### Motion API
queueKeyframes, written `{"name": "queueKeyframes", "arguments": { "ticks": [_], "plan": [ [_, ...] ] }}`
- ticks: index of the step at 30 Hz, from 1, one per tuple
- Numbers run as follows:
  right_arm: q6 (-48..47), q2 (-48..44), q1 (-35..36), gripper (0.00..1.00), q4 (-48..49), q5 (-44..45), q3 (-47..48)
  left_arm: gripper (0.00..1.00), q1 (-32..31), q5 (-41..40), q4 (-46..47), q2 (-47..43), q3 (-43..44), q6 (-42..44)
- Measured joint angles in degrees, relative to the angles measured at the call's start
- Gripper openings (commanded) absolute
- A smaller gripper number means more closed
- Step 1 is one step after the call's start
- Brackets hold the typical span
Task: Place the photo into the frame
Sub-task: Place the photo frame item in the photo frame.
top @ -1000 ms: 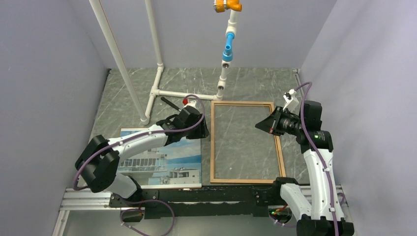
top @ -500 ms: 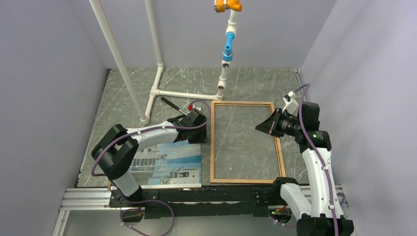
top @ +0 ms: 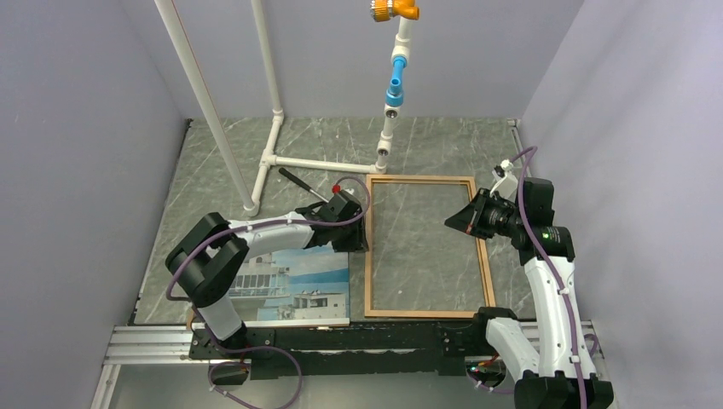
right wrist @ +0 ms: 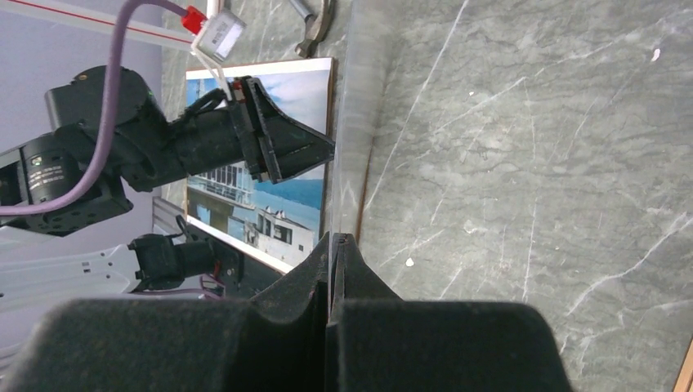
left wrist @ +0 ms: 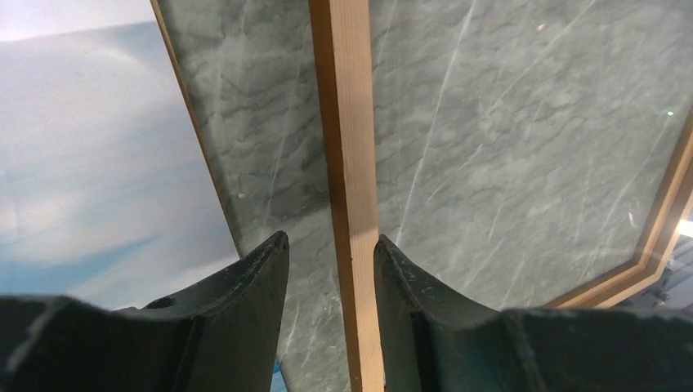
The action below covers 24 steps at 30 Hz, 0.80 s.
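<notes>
The photo (top: 290,285) lies face up at the near left of the table, white building and blue sky showing. The orange-brown frame (top: 486,256) lies flat to its right. My left gripper (top: 358,234) is open and low, its fingers astride the frame's left rail (left wrist: 347,122), with the photo (left wrist: 82,163) just to the left. My right gripper (top: 452,220) hovers above the frame's right side. In the right wrist view it (right wrist: 335,237) is shut on the edge of a thin clear pane (right wrist: 359,98); the photo (right wrist: 270,204) shows beyond.
A thin brown backing board edge (left wrist: 192,122) shows under the photo. White pipes (top: 273,158) with a blue and orange fitting (top: 395,81) stand at the back. A hammer with a black handle (top: 298,181) lies behind the left gripper. Grey walls close both sides.
My left gripper has come down at the frame's left rail. The right arm has hardly moved.
</notes>
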Motion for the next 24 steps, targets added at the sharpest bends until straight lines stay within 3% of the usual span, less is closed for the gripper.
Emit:
{"name": "queueKeyframes", "arguments": {
  "ticks": [24],
  "plan": [
    [-0.5,4.2,0.0,0.00,0.5,-0.2,4.8,0.40,-0.9,0.6,-1.1,3.0,0.9,-2.1]
  ]
}}
